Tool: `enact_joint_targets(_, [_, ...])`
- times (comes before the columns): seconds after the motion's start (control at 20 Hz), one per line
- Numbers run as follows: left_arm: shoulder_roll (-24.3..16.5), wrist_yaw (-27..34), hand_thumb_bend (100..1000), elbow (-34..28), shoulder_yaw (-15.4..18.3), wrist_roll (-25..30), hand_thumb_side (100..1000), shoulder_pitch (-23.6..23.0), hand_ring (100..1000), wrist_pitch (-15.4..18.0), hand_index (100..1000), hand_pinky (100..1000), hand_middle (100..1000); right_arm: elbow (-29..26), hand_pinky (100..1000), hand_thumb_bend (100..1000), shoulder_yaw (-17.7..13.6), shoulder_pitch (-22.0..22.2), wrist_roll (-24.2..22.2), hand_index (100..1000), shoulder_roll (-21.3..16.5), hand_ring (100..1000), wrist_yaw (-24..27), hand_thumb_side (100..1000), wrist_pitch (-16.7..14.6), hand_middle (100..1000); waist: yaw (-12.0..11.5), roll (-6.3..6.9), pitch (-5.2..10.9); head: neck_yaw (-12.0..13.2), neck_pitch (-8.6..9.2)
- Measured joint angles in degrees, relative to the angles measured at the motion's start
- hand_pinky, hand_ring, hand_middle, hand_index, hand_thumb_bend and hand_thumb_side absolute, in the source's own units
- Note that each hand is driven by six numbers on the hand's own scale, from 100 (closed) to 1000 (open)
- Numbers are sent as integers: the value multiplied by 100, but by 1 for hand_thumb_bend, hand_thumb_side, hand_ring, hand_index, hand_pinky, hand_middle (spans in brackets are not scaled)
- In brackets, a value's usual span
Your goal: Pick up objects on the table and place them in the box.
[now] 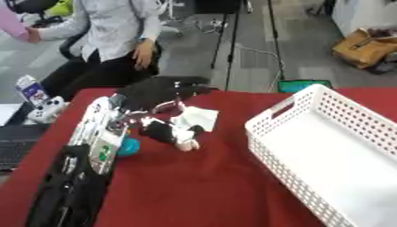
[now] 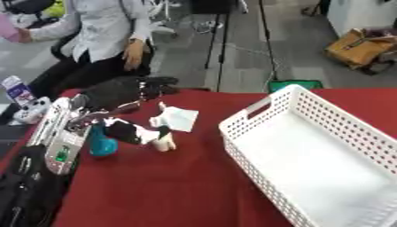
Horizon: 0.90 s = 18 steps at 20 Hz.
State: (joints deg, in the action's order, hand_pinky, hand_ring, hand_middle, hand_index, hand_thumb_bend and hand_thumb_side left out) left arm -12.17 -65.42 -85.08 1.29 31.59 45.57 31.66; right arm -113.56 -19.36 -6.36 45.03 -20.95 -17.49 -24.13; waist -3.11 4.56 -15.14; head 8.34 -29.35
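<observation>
My left hand [image 2: 128,91] stretches toward the middle of the red table [image 2: 186,177], fingers seemingly straight, holding nothing; toy cow [image 2: 139,133] lies just nearer, white basket [image 2: 310,155] right.

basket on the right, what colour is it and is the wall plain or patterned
White, with walls perforated by rows of small holes; the basket shows best in the right eye view.

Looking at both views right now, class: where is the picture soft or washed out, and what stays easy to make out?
Left eye view: soft all over; the left hand smears into a dark shape, fingers unreadable. Right eye view: the basket floor is washed out to flat white, though its holed walls read clearly; the black-and-white toy and blue object are blurred but distinct against the red cloth.
</observation>
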Motion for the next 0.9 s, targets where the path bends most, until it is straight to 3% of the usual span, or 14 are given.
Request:
enact_joint_targets(0.4, [-125,-97,390,54,-126,1,464,28,888,-1,1000,741,1000,0,753,100,0,-1,0,706,0,680,38,897,0,667,1,4,0,0,-6])
enact_joint_targets(0.9, [-355,86,368,50,-464,1,461,27,864,-1,1000,659,988,0,753,100,0,-17,0,704,0,679,51,894,0,666,10,8,0,-11,-32])
